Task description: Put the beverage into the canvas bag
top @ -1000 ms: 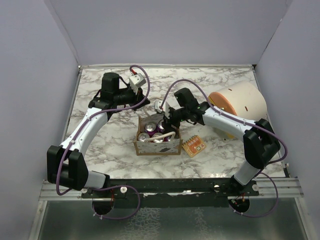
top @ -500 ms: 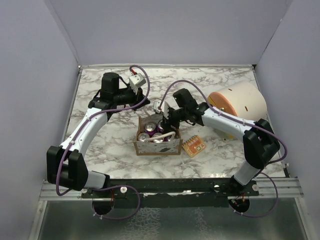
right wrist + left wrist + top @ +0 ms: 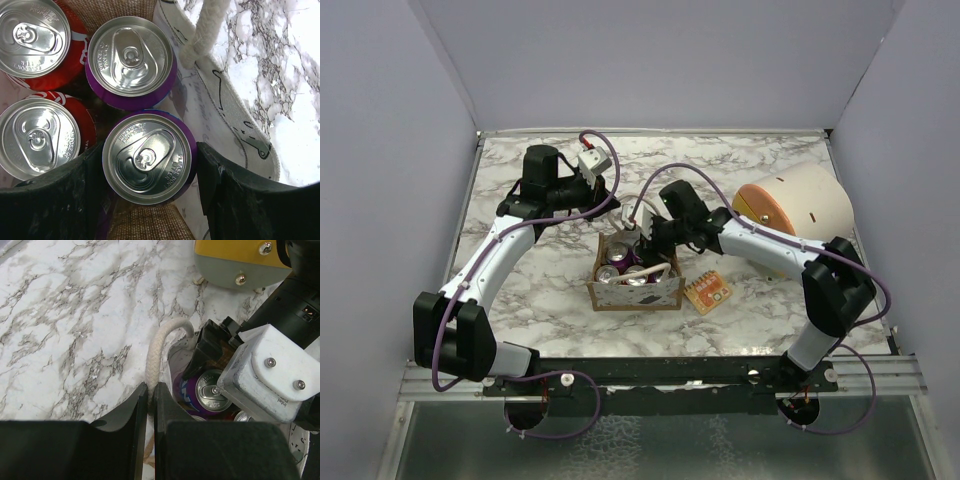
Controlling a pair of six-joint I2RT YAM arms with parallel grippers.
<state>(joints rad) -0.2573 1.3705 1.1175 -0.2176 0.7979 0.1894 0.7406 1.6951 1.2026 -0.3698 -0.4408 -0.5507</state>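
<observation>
The canvas bag stands mid-table, tan with a pale patterned front and white rope handles. My left gripper is shut on one rope handle at the bag's far-left edge. My right gripper reaches down into the bag and is shut on a purple beverage can, one finger on each side. That can stands upright inside the bag, close to the pale inner wall. Beside it in the bag are another purple can and two red cans.
An orange notebook lies on the marble just right of the bag. A large cream drum with an orange face lies at the back right. Grey walls close in the table on three sides.
My right gripper has shifted a little to the left and slightly lower over the bag, with the purple can still in it. The left arm and the bag have stayed put.
</observation>
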